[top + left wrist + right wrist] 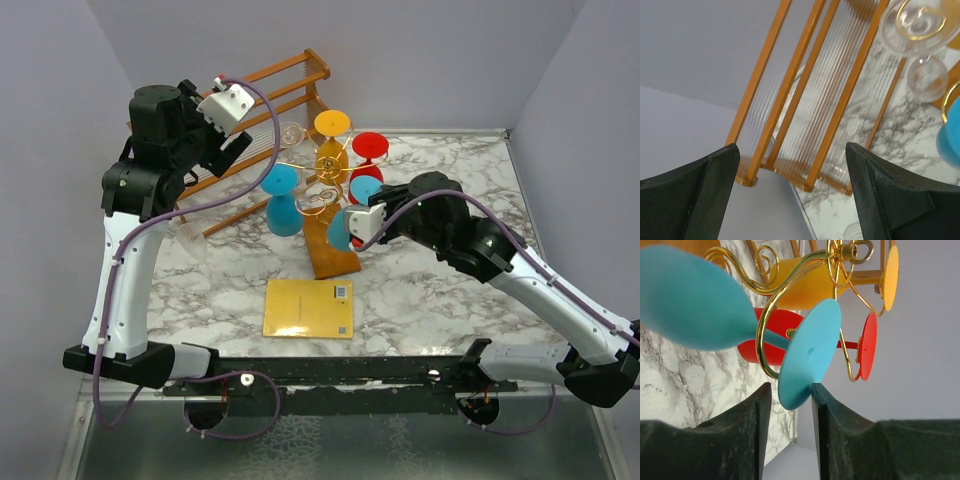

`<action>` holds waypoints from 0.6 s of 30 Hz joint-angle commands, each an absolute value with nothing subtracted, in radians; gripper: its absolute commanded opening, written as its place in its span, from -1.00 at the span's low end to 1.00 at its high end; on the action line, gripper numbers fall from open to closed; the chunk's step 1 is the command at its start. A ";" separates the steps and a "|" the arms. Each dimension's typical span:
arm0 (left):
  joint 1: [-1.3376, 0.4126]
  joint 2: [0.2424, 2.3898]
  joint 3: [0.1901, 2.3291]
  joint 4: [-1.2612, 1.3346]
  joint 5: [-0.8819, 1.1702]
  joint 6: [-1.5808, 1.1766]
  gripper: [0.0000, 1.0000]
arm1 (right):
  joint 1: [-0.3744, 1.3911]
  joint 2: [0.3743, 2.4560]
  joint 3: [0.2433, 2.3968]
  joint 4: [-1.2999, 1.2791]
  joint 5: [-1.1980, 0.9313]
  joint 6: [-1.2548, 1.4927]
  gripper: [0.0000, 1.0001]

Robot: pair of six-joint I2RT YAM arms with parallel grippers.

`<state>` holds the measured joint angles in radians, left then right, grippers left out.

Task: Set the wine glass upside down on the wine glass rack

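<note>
In the top view, the blue wine glass (341, 229) is seen at the right side of the wine glass rack (335, 258). It is carried off the desk (440, 300), bowl down and foot up, with its long axis leaning a little from upright. The right hand (360, 212) is set close against it, and its fingertips are hidden by the glass and the white wrist housing. Where the stem meets the gold wire is too small to be made out. A yellow glass (332, 123), a red glass (370, 145) and a second blue glass (283, 205) are seen foot-up around the post. The left hand (232, 148) is raised over the slatted wooden shelf (290, 75), with a clear glass (290, 133) just beside it.

In the left wrist view, that hand is spread wide and nothing is held between its fingers. The shelf rails are cut off at the top edge. The clear glass is cropped in the upper right corner, and only a sliver of blue is shown at the right border.

In the right wrist view, the stem is seen lying inside a gold loop of the rack. The bowl is blurred and cropped at the left edge, so the axis runs across the picture from bowl at the left to foot at the right. The lower rim of the foot is placed between the two dark fingers (845, 440). It lies against one finger and a narrow gap is left to the other. The rim is being let go.
</note>
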<state>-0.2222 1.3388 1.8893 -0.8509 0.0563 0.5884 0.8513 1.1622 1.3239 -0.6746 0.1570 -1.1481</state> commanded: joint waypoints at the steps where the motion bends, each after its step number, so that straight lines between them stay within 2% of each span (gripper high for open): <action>1: -0.173 1.284 1.816 -0.898 0.001 0.633 0.78 | 0.837 1.126 1.316 -0.634 0.192 -1.129 -0.20; 9: -0.039 1.201 1.661 -0.910 -0.008 0.614 0.77 | 0.757 1.057 1.286 -0.642 0.170 -1.104 0.06; 18: 0.083 1.137 1.483 -0.917 -0.008 0.558 0.67 | 0.580 0.957 1.239 -0.663 0.063 -1.030 0.15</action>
<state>0.0422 1.1664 1.5417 -0.9092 0.0097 0.5964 0.6510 1.0042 1.2583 -0.6727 0.1425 -1.0924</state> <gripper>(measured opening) 0.848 0.570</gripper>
